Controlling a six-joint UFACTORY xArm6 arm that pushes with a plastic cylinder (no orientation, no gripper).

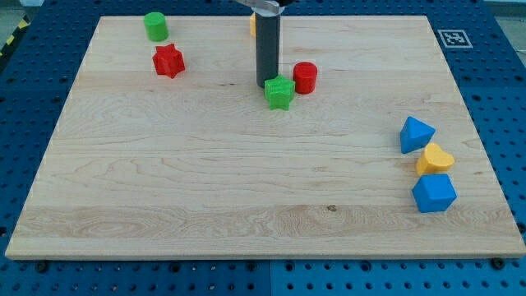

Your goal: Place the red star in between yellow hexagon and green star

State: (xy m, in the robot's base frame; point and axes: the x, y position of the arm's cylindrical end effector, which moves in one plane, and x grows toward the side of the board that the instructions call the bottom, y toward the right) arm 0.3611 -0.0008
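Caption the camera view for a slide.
My tip sits just above the green star; red star waits upper left.

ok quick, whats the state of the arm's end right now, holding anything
No pincer on this arm, only a rod: my tip holds nothing and sits right at the green star, on its upper-left edge; contact cannot be told.

A pale wooden bench (pixel 246 189) lies on a blue perforated base (pixel 25 99). Near the view's top left stands a green plastic cylinder (pixel 156 26). A red plastic cylinder (pixel 305 77) sits just above centre. At the view's right, a blue plastic pyramid-like block (pixel 416 134), a yellow plastic heart (pixel 434 159) and a blue plastic cube (pixel 433 193) form a close column. A black-and-white marker tag (pixel 454 38) occupies the top right corner.
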